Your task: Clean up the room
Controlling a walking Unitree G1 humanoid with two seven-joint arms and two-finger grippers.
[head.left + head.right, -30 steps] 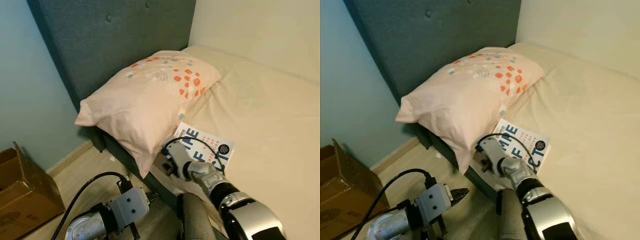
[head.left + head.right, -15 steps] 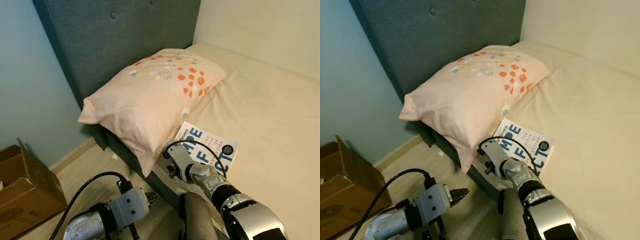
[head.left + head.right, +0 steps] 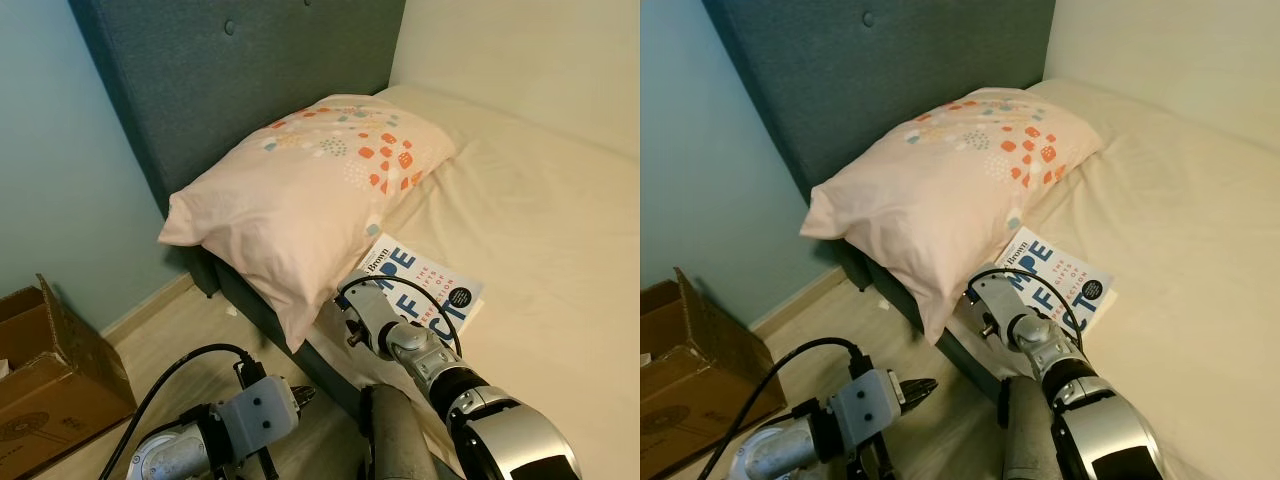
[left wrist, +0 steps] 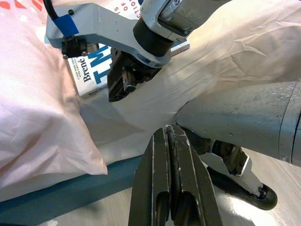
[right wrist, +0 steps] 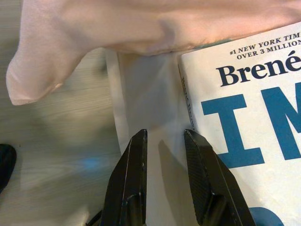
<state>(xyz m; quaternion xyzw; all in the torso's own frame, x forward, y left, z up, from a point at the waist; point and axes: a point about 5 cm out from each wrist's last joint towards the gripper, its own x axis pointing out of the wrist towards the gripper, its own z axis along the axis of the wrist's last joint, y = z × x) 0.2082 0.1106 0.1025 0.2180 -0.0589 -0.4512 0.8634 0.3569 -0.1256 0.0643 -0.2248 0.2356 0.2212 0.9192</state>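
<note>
So the white paperback book (image 3: 1060, 287) with the big blue letters is lying flat on the bed (image 3: 1180, 220) near its edge, one corner tucked just under the spotted pink pillow (image 3: 950, 190). The right pincer (image 5: 164, 141) is down at the book's near corner with its fingers a little apart, one over the sheet and the other right at the cover's edge, not gripping anything. The left pincer (image 4: 170, 136) hangs low beside the bed frame with fingers pressed together, and a cardboard box (image 3: 45, 350) sits on the floor off to the left.
</note>
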